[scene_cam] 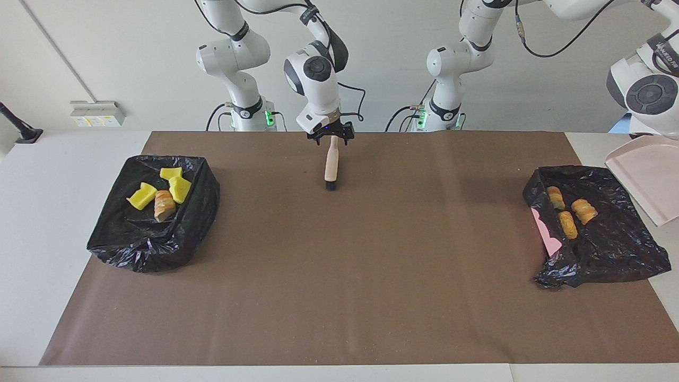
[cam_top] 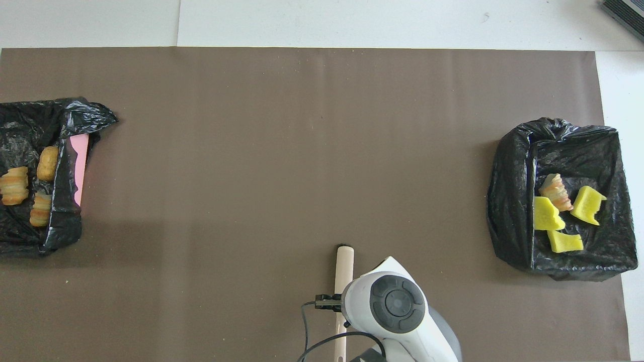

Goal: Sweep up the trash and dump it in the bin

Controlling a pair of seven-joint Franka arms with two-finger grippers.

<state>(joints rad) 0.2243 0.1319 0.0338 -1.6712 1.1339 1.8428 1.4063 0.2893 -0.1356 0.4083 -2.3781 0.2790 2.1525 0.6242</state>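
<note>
- Three tan-brown bread lumps [scene_cam: 567,225] lie close together in the black-bagged bin [scene_cam: 604,257] at the left arm's end of the table. They are below and beside the raised pink dustpan [scene_cam: 644,178].
- In the overhead view, the lump farthest from the robots has its long axis running roughly away from them. The other two sit just beside it, and their direction is less plain.
- The three yellow chunks [scene_cam: 180,189] and the fourth bread lump [scene_cam: 164,205] lie bunched in the other black-bagged bin [scene_cam: 151,246] at the right arm's end, touching or nearly touching. This bread lump points roughly toward and away from the robots.
- All the trash is in the two bins, well apart from the right gripper [scene_cam: 331,137].
- The dustpan hangs tilted in the air under the left arm's wrist, with its lower edge toward the bin. The left gripper is out of view, partly closed and gripping the dustpan.
- The right gripper's jaws are spread wide on either side of the beige-handled brush [scene_cam: 331,164], above its middle. I cannot tell whether they touch it.
- The brush lies on the brown mat [scene_cam: 339,286] midway between the bins. Its long axis runs away from the robots, with the dark bristle end farther from them.
</note>
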